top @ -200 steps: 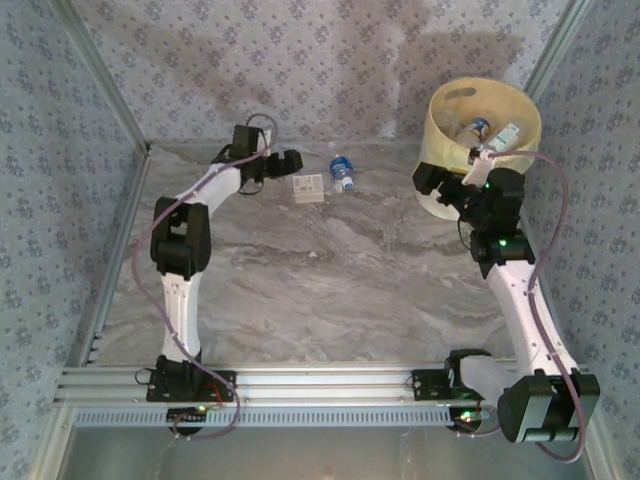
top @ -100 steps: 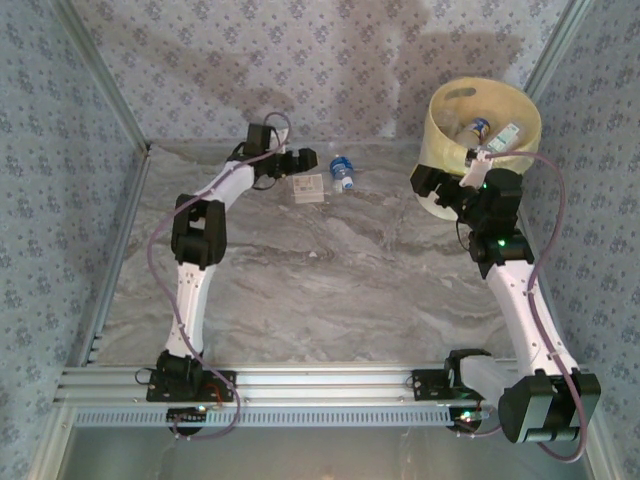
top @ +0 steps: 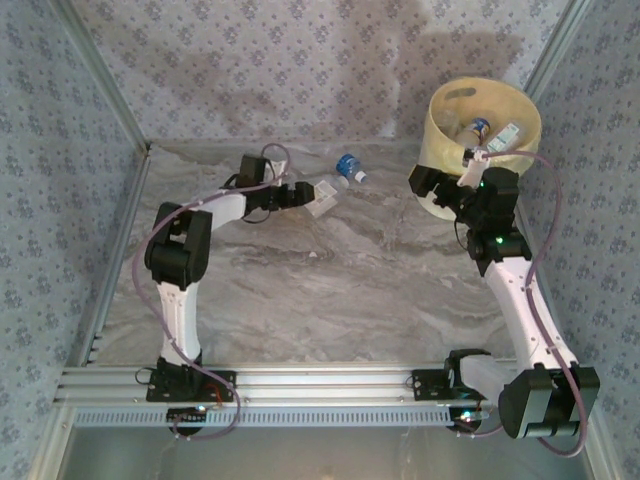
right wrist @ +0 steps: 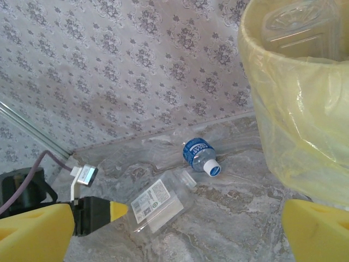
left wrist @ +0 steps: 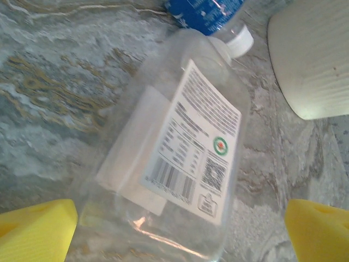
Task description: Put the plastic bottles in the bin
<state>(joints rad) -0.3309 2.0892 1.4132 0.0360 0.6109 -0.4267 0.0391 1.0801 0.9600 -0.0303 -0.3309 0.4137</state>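
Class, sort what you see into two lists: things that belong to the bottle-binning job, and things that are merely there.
Belongs to the job: clear bottle, blue-labelled bottle, bin, bottles inside it.
Merely there: marble table, patterned wall, metal rail.

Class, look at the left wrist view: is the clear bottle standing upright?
No: the clear bottle lies on its side on the table, printed label facing up.

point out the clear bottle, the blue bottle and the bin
clear bottle (left wrist: 180, 158), left wrist view, on its label
blue bottle (right wrist: 196, 151), right wrist view, on its blue label
bin (top: 445, 140), top view, on its outer wall
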